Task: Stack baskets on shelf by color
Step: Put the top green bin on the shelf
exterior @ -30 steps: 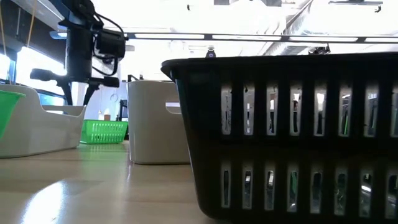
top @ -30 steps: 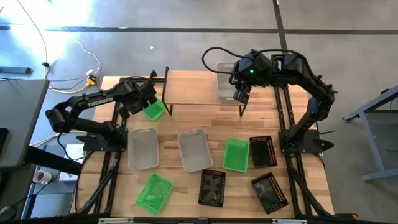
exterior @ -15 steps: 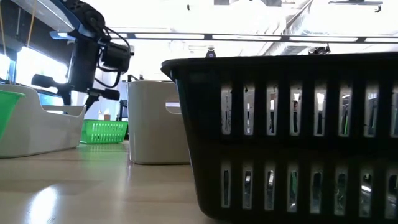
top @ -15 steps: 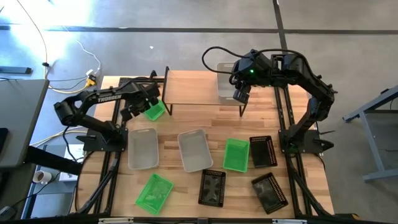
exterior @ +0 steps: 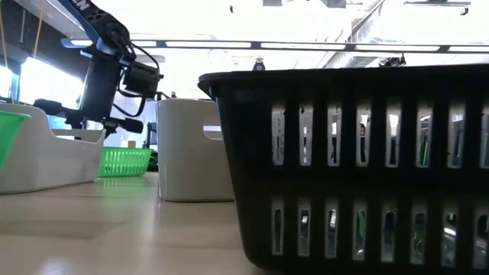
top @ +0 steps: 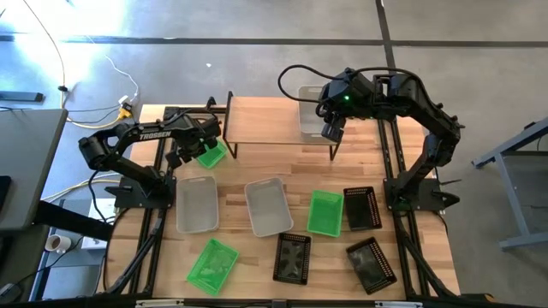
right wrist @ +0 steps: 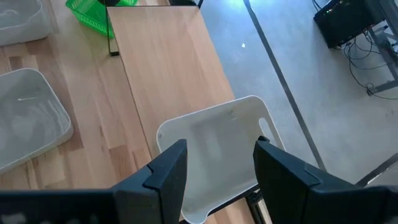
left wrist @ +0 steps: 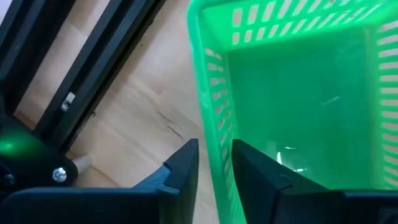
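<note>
the left gripper point(top: 199, 147) sits at about ten o'clock on the light-wood bench point(top: 257, 167), just beside the left leg of the low light-wood shelf with thin black legs point(top: 265, 121). its jaws straddle one perforated wall of a bright green plastic basket point(top: 211, 153): in the left wrist view one finger is inside the basket and one outside, close on either side of the wall, though i cannot tell whether they are pinching it. in the low view that green basket appears to rest on the bench.

the right gripper point(top: 330, 130) hovers at about one o'clock over the right end of the shelf, jaws part open over a pale grey plastic basket point(right wrist: 217, 146) that sits on the board at that end, partly overhanging its edge.

the other baskets lie loose on the bench. two pale grey ones sit near the centre, one at nine o'clock point(top: 196, 203) and one in the middle point(top: 268, 205). a green one point(top: 325, 211) lies just right of centre, touching a black perforated one point(top: 361, 208) at three o'clock. along the near edge, from seven to five o'clock, are a tilted green one point(top: 211, 263), a black one point(top: 293, 257) and another black one point(top: 372, 264).
</note>
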Available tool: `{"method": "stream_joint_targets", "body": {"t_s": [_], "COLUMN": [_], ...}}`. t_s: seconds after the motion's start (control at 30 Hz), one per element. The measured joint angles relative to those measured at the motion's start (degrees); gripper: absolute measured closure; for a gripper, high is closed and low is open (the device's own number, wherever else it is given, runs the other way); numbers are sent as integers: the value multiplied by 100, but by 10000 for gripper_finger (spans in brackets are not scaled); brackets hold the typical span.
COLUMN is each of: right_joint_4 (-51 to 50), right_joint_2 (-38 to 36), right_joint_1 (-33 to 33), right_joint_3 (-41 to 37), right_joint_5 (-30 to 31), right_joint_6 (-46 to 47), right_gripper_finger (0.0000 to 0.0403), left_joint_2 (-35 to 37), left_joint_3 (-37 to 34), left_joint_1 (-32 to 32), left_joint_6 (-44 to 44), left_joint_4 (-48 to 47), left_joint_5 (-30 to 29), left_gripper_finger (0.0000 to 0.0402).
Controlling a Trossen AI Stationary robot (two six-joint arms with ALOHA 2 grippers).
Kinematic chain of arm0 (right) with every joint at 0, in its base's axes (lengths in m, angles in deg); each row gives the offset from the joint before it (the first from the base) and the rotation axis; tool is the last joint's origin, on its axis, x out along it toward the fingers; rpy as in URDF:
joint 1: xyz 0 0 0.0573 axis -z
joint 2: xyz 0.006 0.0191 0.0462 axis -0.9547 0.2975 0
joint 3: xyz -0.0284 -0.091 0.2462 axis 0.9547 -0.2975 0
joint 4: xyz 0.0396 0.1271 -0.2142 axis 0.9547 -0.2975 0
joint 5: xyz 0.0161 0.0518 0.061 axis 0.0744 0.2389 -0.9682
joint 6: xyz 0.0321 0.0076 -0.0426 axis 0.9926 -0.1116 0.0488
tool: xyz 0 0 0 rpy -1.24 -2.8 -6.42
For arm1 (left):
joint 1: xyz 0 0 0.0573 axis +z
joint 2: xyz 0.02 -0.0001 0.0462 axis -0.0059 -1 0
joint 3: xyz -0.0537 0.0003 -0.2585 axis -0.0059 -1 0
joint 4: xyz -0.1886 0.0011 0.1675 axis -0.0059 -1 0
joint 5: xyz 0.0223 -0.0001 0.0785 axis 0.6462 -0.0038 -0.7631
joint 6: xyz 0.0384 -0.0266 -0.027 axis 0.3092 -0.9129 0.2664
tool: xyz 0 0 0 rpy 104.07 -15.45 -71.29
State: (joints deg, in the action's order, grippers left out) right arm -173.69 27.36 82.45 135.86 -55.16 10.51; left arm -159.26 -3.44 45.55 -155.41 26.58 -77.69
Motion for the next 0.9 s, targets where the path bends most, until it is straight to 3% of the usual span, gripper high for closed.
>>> {"method": "stream_joint_targets", "body": {"t_s": [0.23, 0.5, 0.9], "right_joint_4": [111, 120, 120], "right_joint_2": [0, 0, 0], "right_joint_1": [2, 2, 0], "right_joint_3": [0, 0, 0], "right_joint_5": [0, 0, -4], "right_joint_6": [-12, -8, -5], "right_gripper_finger": [233, 233, 233], "left_joint_2": [14, 498, 2109], "left_joint_3": [0, 0, 0], "left_joint_1": [0, 98, 96], "left_joint_6": [201, 593, 1399], "left_joint_4": [222, 197, 186], "left_joint_5": [-202, -557, -1053], "left_gripper_finger": [394, 398, 399]}}
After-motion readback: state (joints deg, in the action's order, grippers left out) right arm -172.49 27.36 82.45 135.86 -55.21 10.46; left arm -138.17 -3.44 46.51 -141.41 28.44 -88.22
